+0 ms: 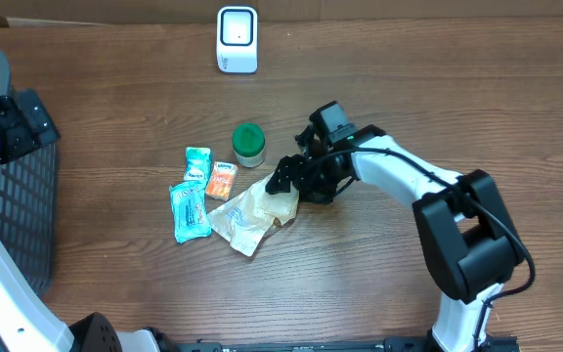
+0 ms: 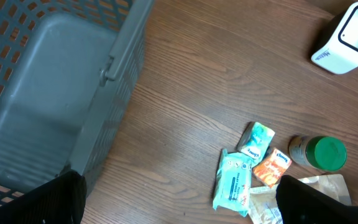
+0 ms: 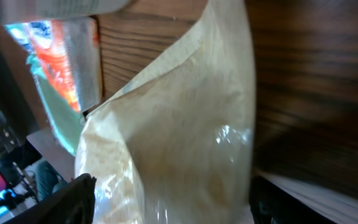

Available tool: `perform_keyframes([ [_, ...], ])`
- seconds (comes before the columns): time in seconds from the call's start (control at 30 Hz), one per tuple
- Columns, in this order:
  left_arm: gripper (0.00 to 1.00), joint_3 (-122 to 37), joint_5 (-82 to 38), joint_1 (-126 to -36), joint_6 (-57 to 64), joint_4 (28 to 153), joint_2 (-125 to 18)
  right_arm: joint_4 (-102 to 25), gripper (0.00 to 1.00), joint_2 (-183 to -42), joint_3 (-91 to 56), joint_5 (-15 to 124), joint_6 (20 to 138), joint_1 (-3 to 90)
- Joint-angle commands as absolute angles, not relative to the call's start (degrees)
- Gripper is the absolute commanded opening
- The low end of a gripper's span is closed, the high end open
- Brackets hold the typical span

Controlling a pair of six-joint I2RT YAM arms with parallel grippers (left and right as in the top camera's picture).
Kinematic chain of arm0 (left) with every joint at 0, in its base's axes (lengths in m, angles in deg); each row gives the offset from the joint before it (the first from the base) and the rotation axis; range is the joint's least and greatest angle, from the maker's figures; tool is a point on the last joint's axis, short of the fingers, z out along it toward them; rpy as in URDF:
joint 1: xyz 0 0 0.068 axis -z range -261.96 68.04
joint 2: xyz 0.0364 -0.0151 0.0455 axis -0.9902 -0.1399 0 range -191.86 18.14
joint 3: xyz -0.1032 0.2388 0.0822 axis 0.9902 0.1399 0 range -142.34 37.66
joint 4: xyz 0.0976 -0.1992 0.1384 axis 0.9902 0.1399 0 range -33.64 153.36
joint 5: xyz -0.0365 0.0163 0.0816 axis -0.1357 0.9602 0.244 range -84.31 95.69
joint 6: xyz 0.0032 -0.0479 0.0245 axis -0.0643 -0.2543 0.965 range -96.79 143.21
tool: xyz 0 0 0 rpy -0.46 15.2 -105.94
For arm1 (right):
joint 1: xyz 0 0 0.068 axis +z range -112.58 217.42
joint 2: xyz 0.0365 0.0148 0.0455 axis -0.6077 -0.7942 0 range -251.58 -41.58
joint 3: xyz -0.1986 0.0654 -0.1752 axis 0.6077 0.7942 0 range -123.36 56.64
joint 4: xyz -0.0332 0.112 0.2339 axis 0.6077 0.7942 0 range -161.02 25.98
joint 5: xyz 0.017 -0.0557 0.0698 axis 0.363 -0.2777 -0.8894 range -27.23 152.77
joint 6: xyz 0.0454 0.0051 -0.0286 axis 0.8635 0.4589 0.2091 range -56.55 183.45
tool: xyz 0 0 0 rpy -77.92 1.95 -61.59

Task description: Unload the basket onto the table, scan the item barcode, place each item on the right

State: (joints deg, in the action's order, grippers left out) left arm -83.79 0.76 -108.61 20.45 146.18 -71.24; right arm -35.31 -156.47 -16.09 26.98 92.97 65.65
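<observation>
Wooden worktop (image 1: pixel 438 88) with a white scanner (image 1: pixel 237 39) at its far edge. Near the middle, the right claw (image 1: pixel 283 179) stands jaws apart around the edge of a crinkled beige pouch (image 1: pixel 247 215), not clearly pinching it, while the left claw (image 2: pixel 179 205) hangs wide open by a grey basket (image 2: pixel 48 93). A firm pinch on that edge, clear of the orange packet (image 1: pixel 222 180) just beside it, should keep the barcode face uncovered.

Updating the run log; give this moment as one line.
right gripper open, straddling beige pouch edge | left gripper open near grey basket | barcode scanner unused | pouch not lifted
</observation>
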Motion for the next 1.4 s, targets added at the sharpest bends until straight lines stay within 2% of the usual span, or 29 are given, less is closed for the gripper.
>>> perform_keyframes([
  [0.0,1.00,-84.4,0.1,-108.5,21.3,146.1,-71.1,-36.7,0.72,-158.7,-16.1,26.7,100.1,67.9],
  [0.1,1.00,-84.4,0.1,-108.5,21.3,146.1,-71.1,-37.7,0.62,-159.5,-16.1,26.7,102.2,69.1],
  [0.17,0.99,-84.4,0.1,-108.5,21.3,146.1,-71.1,-38.1,0.47,-159.6,-16.1,26.7,102.5,69.8],
  [0.23,1.00,-84.4,0.1,-108.5,21.3,146.1,-71.1,-38.4,0.27,-159.6,-16.1,26.7,102.4,70.0],
  [0.33,0.99,-84.4,0.1,-108.5,21.3,146.1,-71.1,-38.4,0.09,-159.6,-16.1,26.6,102.4,70.0],
  [0.47,1.00,-84.4,0.1,-108.5,21.3,146.1,-71.1,-38.2,0.04,-158.9,-16.5,25.0,99.8,69.6],
  [0.57,1.00,-84.4,0.1,-108.5,21.3,146.1,-71.1,-36.1,0.04,-156.5,-18.0,25.3,95.2,69.0],
  [0.73,1.00,-84.4,0.1,-108.5,21.3,146.1,-71.1,-25.0,0.04,-146.5,-23.0,36.2,90.1,66.6],
  [0.83,1.00,-84.4,0.1,-108.5,21.3,146.1,-71.1,-19.0,0.04,-140.4,-26.1,47.2,88.5,66.3],
  [1.03,0.99,-84.4,0.1,-108.5,21.3,146.1,-71.1,-15.1,0.04,-133.5,-28.2,82.5,88.5,69.1],
  [1.1,1.00,-84.4,0.1,-108.5,21.3,146.1,-71.1,-15.3,0.04,-134.3,-28.1,97.4,88.5,70.7],
  [1.2,1.00,-84.4,0.1,-108.5,21.3,146.1,-71.1,-16.1,0.04,-137.6,-28.1,112.2,88.4,71.6],
  [1.37,1.00,-84.4,0.1,-108.5,21.3,146.1,-71.1,-17.5,0.04,-145.9,-28.1,123.2,88.4,71.5],
])
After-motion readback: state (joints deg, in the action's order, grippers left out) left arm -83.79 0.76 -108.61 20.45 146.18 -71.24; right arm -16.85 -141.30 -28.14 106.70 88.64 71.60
